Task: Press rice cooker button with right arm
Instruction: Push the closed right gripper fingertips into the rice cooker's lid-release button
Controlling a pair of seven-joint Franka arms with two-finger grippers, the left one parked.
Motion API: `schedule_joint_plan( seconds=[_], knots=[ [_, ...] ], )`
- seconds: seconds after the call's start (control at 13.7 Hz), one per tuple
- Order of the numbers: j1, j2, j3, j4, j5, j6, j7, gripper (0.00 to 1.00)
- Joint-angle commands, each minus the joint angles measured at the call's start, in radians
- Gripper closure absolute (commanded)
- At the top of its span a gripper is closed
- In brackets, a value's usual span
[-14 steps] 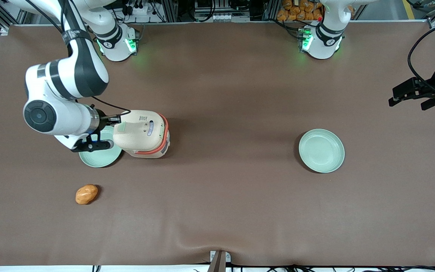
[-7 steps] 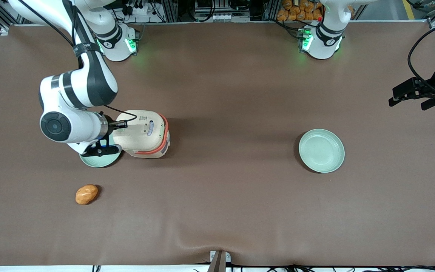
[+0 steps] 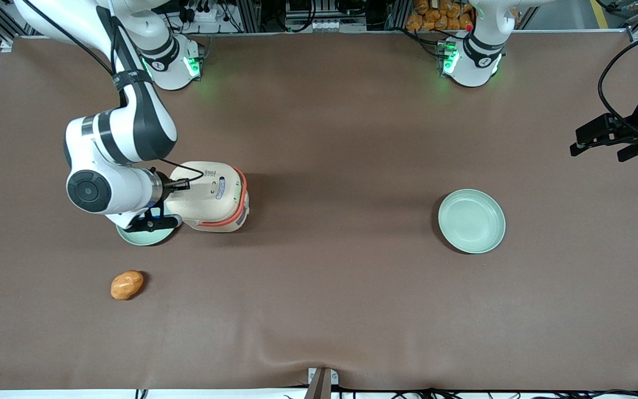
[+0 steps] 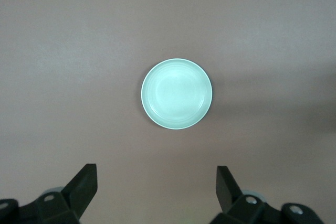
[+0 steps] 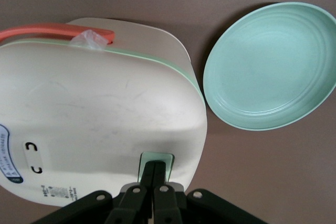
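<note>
The black two-finger end effector [image 5: 153, 177], fingers closed and empty, has advanced onto the small pale green button [image 5: 156, 161] at the cream-beige rice cooker's [image 3: 211, 195] lid edge beside a pale green plate [image 5: 270, 66].

White right arm [image 3: 122, 130], dark grey bands, round black-capped joint, black hand [image 5: 153, 170], green base lights

In the front view, the right arm [image 3: 114, 160] covers the button and most of the pale green plate [image 3: 144, 237] beside the rice cooker [image 3: 211, 197]; the gripper [image 3: 178, 185] is largely masked by the wrist. In the right wrist view, the closed fingertips [image 5: 154, 170] conceal the centre of the button [image 5: 157, 162], and the cooker's body, blue-white label [image 5: 6, 156] and plate rim [image 5: 273, 66] run past the frame edge.
</note>
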Motion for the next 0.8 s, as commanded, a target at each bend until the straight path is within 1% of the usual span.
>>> schedule_joint_plan(
  seconds=[0.0, 0.44, 0.58, 0.73],
  knots=[
    [0.011, 0.028, -0.007, -0.004, 0.013, 0.036, 0.007, 0.95],
    [0.008, 0.025, -0.009, 0.005, 0.011, 0.027, 0.003, 0.95],
    [0.006, 0.011, -0.009, 0.021, 0.011, 0.024, 0.000, 0.92],
    [0.005, -0.006, -0.009, 0.047, 0.011, -0.023, 0.001, 0.91]
  ],
)
